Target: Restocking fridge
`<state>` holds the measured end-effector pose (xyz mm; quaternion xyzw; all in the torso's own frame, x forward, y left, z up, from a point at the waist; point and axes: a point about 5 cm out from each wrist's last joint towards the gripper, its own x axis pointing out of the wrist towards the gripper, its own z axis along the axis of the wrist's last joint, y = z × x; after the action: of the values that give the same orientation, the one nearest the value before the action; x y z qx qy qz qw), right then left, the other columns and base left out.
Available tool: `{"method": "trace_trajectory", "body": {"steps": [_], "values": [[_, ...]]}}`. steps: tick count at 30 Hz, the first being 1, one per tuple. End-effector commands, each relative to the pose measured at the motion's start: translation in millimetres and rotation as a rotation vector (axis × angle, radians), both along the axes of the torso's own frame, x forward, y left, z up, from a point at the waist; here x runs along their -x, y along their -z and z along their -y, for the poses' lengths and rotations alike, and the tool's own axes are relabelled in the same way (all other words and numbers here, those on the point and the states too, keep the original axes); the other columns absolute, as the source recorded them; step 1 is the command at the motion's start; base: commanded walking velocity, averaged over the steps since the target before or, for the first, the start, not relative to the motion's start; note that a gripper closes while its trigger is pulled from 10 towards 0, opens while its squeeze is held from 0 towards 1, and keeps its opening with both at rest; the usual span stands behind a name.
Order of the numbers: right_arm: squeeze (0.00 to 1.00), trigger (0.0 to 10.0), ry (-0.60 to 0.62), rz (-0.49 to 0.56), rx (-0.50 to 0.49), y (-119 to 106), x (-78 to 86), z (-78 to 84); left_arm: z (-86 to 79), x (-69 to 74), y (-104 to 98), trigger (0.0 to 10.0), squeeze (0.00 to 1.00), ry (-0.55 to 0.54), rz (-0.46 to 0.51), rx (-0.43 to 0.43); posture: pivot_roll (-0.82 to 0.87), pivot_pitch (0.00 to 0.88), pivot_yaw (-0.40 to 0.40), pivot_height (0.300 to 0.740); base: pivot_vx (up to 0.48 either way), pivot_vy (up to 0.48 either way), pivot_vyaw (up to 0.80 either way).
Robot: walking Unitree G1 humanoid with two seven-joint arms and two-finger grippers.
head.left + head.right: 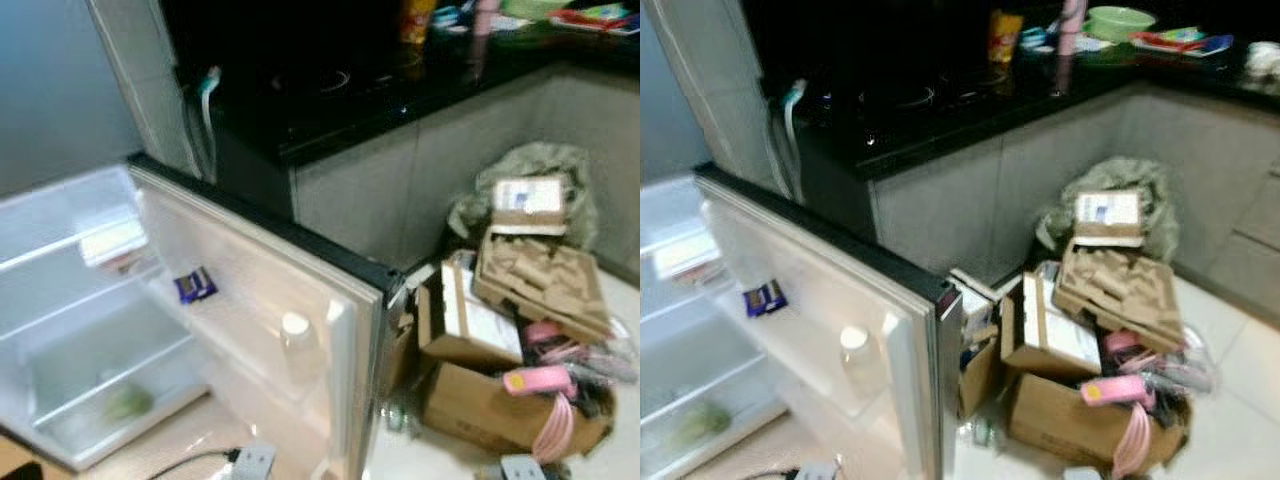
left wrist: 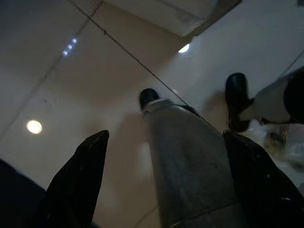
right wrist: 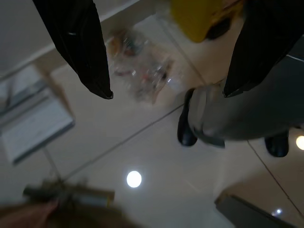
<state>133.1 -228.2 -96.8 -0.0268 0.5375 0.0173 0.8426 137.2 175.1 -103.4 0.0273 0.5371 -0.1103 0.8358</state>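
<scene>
Fridge (image 1: pixel 90 330): small, door swung wide; pale shelves nearly bare, something green low inside, blurred. It stands ahead and to the left of both tools, which hang low by the robot's legs.
Fridge door (image 1: pixel 270 310): its inner racks hold a white-capped bottle (image 1: pixel 296 345) and a small dark blue packet (image 1: pixel 194 285).
Surface (image 1: pixel 970 100): black kitchen counter well above and beyond the tools, carrying a yellow packet (image 1: pixel 1006 35) and a green bowl (image 1: pixel 1120 20).
Cardboard boxes (image 1: pixel 1080 350): a heap on the floor ahead and to the right, with pink items on top; likely the stock to load, though I cannot tell.
Left tool (image 2: pixel 166 175): two black fingers spread apart, holding nothing, pointing down at the tiled floor over the robot's grey leg.
Right tool (image 3: pixel 166 61): fingers spread, empty, aimed at the floor above a clear plastic bag (image 3: pixel 142 66).
Step in hand: judged to be approach; nothing picked up yet.
Doing it well: choose one item from the boxes, then keep clear of the open door's edge.
View differences: head views give fridge and stock; wrist views give floor, feet and both empty tools.
</scene>
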Motion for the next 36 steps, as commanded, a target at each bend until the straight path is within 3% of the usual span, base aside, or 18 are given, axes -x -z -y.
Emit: {"method": "trace_trajectory", "body": {"steps": [1, 12, 19, 32, 36], "values": [[0.0, 10.0, -0.025, 0.016, -0.019, -0.5, -4.4, -6.2, -1.8, 6.6, 2.3, 10.0, 0.0, -0.011, -0.026, -0.01, -0.02, 0.0, -0.02, 0.738, 0.0, 0.0, 0.73], [0.0, 10.0, -0.01, 0.017, -0.004, -1.8, -0.6, 4.5, 1.1, 7.0, 2.9, 10.0, 0.0, -0.013, -0.033, -0.008, -0.02, 0.0, -0.021, 0.738, 0.0, 0.0, 0.73], [0.0, 10.0, 0.014, 0.013, 0.057, -2.4, 1.3, 12.1, 1.9, 7.1, 3.1, 10.0, 0.0, -0.017, -0.035, -0.007, -0.02, 0.0, -0.021, 0.738, 0.0, 0.0, 0.69], [0.0, 10.0, 0.046, 0.012, 0.102, -2.6, -1.1, 12.3, 4.7, 6.7, 3.1, 10.0, 0.0, 0.0, -0.033, -0.004, -0.02, 0.0, -0.021, 0.738, 0.0, 0.0, 0.0], [0.0, 10.0, 0.045, 0.014, 0.105, -3.0, -2.0, 12.6, 5.2, 6.7, 3.0, 10.0, 0.0, 0.009, -0.034, 0.001, -0.02, 0.0, -0.021, 0.738, 0.0, -0.472, 0.0]]}}
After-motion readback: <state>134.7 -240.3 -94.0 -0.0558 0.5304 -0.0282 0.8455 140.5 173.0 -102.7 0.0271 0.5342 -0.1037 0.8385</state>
